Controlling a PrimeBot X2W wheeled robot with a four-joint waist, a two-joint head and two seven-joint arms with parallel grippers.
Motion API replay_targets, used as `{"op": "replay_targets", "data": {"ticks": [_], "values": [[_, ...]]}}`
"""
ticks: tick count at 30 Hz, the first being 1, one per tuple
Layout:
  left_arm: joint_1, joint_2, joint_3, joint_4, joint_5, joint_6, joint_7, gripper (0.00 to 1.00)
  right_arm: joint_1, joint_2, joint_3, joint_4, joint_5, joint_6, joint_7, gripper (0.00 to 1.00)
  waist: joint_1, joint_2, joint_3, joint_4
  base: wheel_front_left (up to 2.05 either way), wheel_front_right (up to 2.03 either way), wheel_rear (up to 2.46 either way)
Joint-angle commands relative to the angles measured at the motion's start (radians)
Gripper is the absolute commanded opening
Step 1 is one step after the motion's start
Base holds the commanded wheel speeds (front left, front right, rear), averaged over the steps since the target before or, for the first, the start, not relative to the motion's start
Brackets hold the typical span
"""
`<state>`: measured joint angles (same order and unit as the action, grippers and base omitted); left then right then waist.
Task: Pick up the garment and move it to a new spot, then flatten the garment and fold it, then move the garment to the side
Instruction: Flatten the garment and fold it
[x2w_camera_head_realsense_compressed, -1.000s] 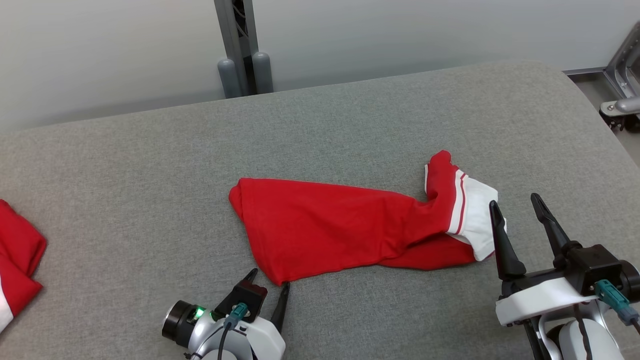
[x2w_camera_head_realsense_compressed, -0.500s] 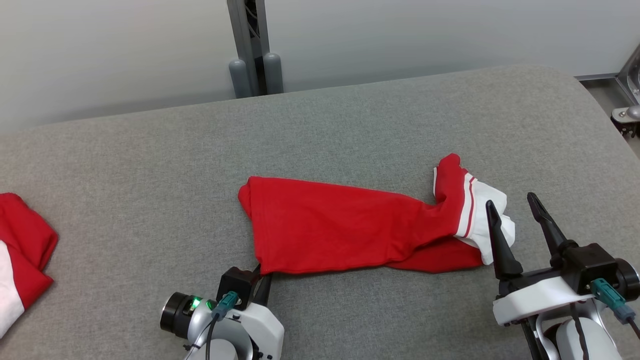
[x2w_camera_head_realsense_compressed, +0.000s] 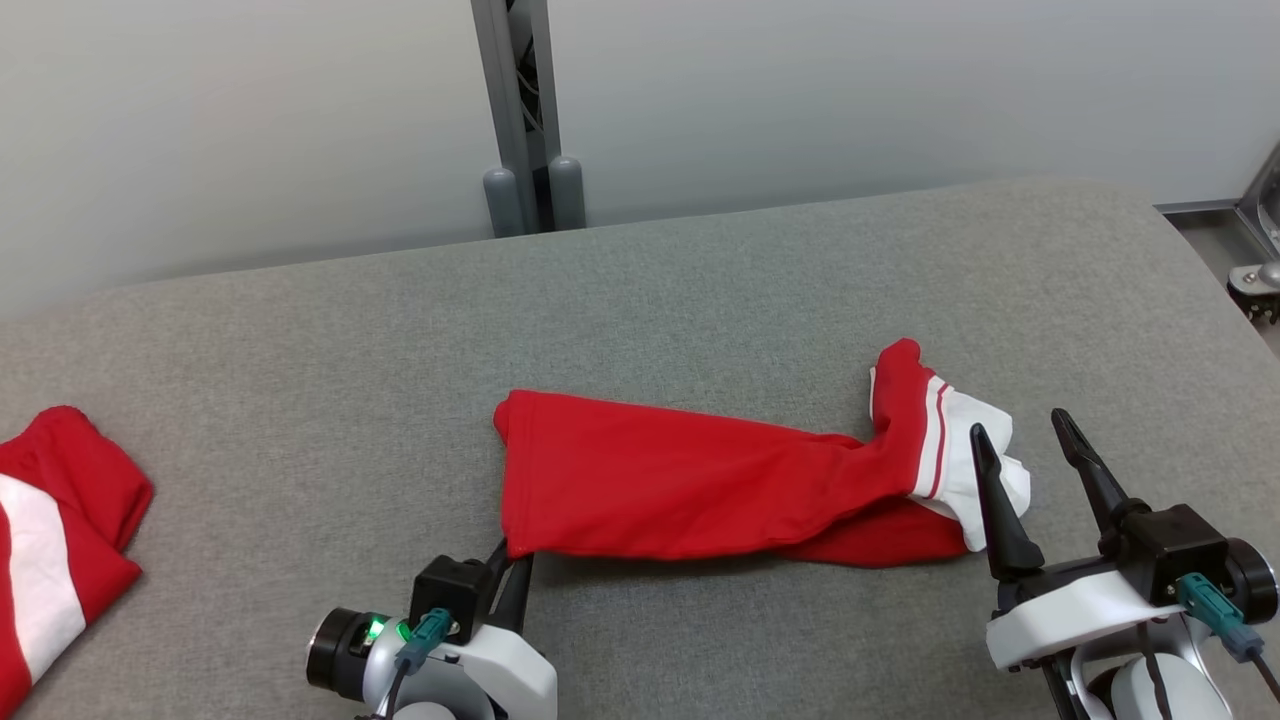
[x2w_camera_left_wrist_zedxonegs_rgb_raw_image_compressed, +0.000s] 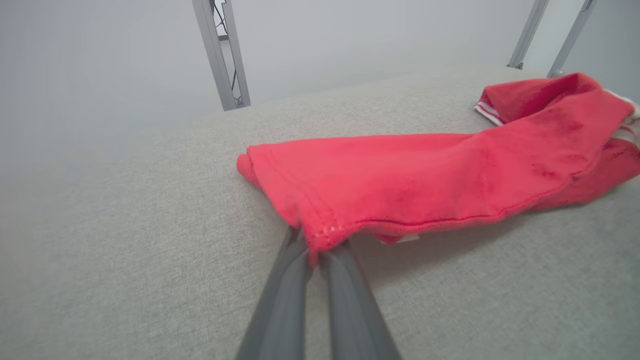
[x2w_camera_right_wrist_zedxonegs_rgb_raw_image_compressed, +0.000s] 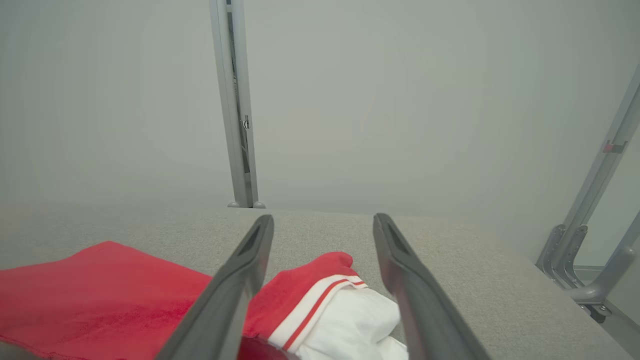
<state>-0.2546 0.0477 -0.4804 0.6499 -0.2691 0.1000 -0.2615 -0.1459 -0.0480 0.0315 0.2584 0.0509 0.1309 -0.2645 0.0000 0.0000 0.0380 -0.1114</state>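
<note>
Grey fabric surface (x2w_camera_head_realsense_compressed: 300, 400), rounded far edge, plain pale wall (x2w_camera_head_realsense_compressed: 900, 90) behind. Grey metal post (x2w_camera_head_realsense_compressed: 520, 100) runs up the wall, two grey cylindrical feet (x2w_camera_head_realsense_compressed: 500, 205) at its base. Angled metal frame (x2w_camera_right_wrist_zedxonegs_rgb_raw_image_compressed: 565, 247) off to the right; lighting flat, even.

You see a red garment (x2w_camera_head_realsense_compressed: 690, 485) lying on a plain mid-grey table (x2w_camera_head_realsense_compressed: 300, 330). Its end nearest the right gripper (x2w_camera_head_realsense_compressed: 1017, 423) is white, crossed by a thin red stripe. Far to the garment's left, a second garment (x2w_camera_head_realsense_compressed: 60, 530) is red with a broad white band. The right gripper and the left gripper (x2w_camera_head_realsense_compressed: 512, 553) have dark fingers, white bodies and teal plugs (x2w_camera_head_realsense_compressed: 1200, 592). A green light (x2w_camera_head_realsense_compressed: 375, 630) glows on the left one. Behind the garment, a grey post (x2w_camera_head_realsense_compressed: 520, 100) meets a pale grey wall (x2w_camera_head_realsense_compressed: 900, 90).
</note>
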Motion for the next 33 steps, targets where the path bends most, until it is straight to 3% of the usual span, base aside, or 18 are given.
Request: {"op": "replay_targets", "data": {"ticks": [1,15,28,33], "values": [[0.017,0.005,0.026,-0.029,0.014,0.009,-0.004,0.0,0.01,-0.005,-0.005,0.0,-0.003,0.0,-0.002,1.0,0.0,0.0,-0.012,0.009,0.0,0.0,0.0],[0.117,0.005,0.199,-0.308,0.05,-0.002,-0.004,0.0,0.031,-0.005,-0.018,0.001,0.003,0.0,-0.002,1.0,0.0,0.0,-0.056,0.066,0.0,0.0,0.0],[0.138,0.005,0.298,-0.629,0.069,0.047,-0.004,0.0,0.029,-0.005,-0.004,0.0,0.01,0.0,-0.002,1.0,0.0,0.0,-0.065,0.07,0.0,0.0,0.0],[0.105,0.005,0.318,-0.676,0.081,0.073,-0.004,0.0,0.017,-0.005,0.016,-0.002,0.014,0.0,-0.002,1.0,0.0,0.0,-0.05,0.04,0.0,0.0,0.0]]}}
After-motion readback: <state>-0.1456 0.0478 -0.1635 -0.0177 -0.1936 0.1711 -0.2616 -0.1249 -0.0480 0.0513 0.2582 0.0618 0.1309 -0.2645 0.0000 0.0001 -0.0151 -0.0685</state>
